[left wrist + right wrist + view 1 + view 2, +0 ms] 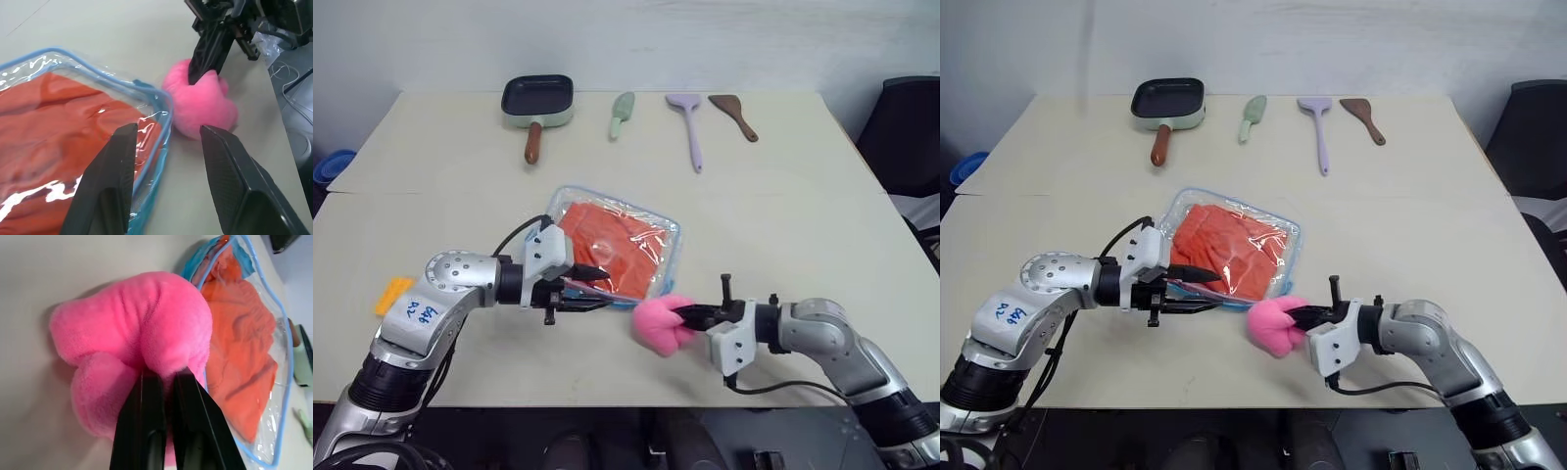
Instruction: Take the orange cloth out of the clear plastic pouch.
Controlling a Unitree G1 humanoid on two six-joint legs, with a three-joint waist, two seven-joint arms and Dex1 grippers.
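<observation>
Clear plastic pouch lies flat at centre frame on the counter, blue-trimmed edge all round, orange cloth inside it, crumpled, filling most of the pouch.

Left tool comes in from lower left, pointing right, fingers parted about halfway. They sit at the pouch's near corner, one finger over the plastic edge, the other over bare counter; can't tell if either touches the pouch. Nothing held.

Right tool comes in from lower right, pointing left, fingers pinched narrow on the pink plush toy. Toy sits on the counter just beside the pouch's near-right corner, lower centre of frame; from the right wrist view it looks touching or nearly so.

Top of frame, left to right: pan with brown handle, green spatula, lilac spatula, brown spatula. Yellow-orange toy brick at the left edge, behind the left arm.
</observation>
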